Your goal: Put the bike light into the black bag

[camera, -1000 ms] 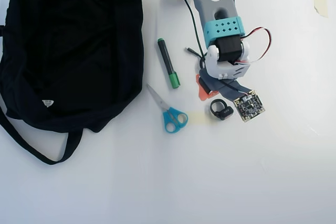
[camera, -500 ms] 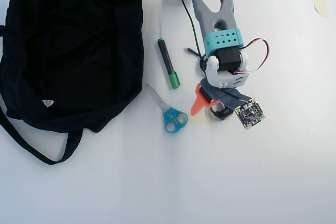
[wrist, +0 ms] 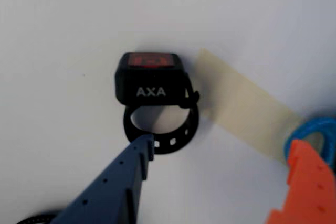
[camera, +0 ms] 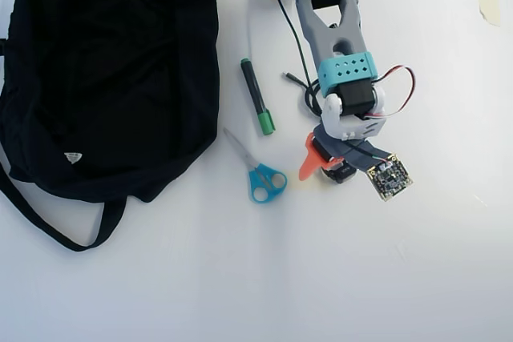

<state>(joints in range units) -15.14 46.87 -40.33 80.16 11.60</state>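
Pincer (wrist: pixel 210 182) is wide open and empty, blue finger (wrist: pixel 113 184) touching the light's (wrist: pixel 151 77) strap low-center; I'd straddle the body, then close.

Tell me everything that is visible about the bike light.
The bike light is a small black blocky body, plastic by its look, with a red lens on top and white letters AXA on its side. A round black loop strap with small holes hangs from it. It lies on the white table, beside a strip of pale tape. In the wrist view the blue finger's tip overlaps the strap; the orange finger stands apart. In the overhead view the gripper mostly hides it.
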